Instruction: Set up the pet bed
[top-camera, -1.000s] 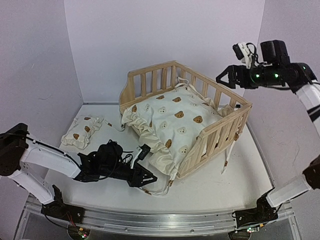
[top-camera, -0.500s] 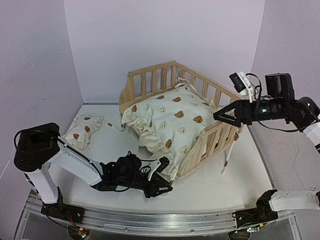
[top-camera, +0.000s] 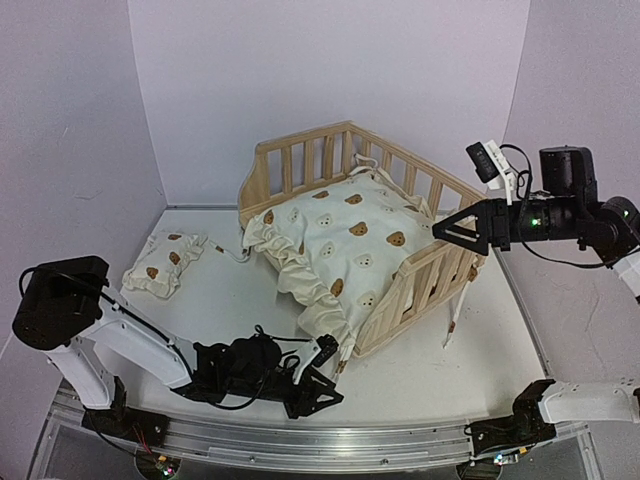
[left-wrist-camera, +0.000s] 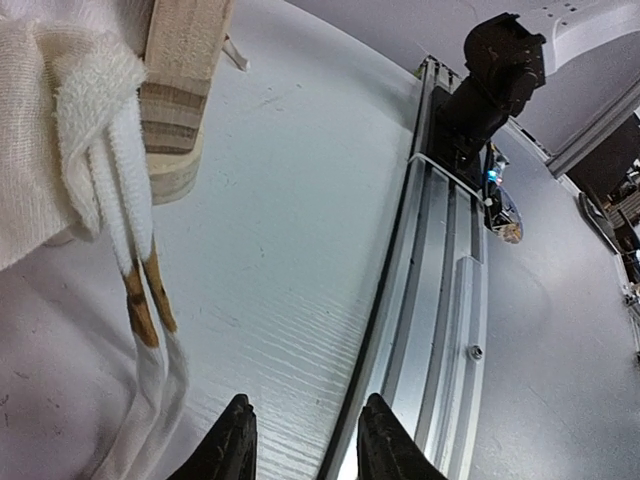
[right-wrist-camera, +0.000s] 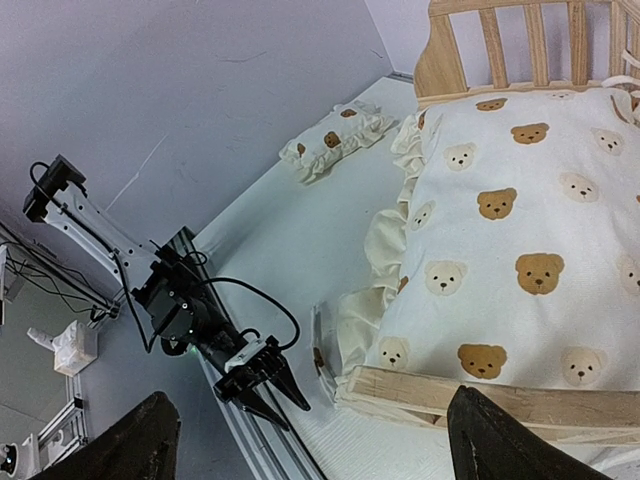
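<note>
Your counter (top-camera: 430, 370) carries the pine frame (top-camera: 441, 266) at back centre. The cushion (top-camera: 350, 240) sits tilted in it, with the ruffle spilling over the open front-left side. The pillow (top-camera: 165, 262) lies well apart, left of the frame. Your right tool (top-camera: 448, 232) hangs wide over the right rail, empty. Your left tool (left-wrist-camera: 300, 445) is low at the front corner, its gap narrow and gripping nothing, with the cushion ties (left-wrist-camera: 140, 300) just ahead.

Table (top-camera: 230, 300): white matte top with faint scuffs; the left wrist view shows a fine ridged grain.
Back wall (top-camera: 330, 70): plain pale lilac, meeting the table's far edge.
Side walls (top-camera: 70, 130): same pale colour, closing in the left and right sides.
Rail (top-camera: 330, 445): slotted aluminium profile running along the table's near edge.
Surface beyond the rail (left-wrist-camera: 560, 330): smooth and grey.
</note>
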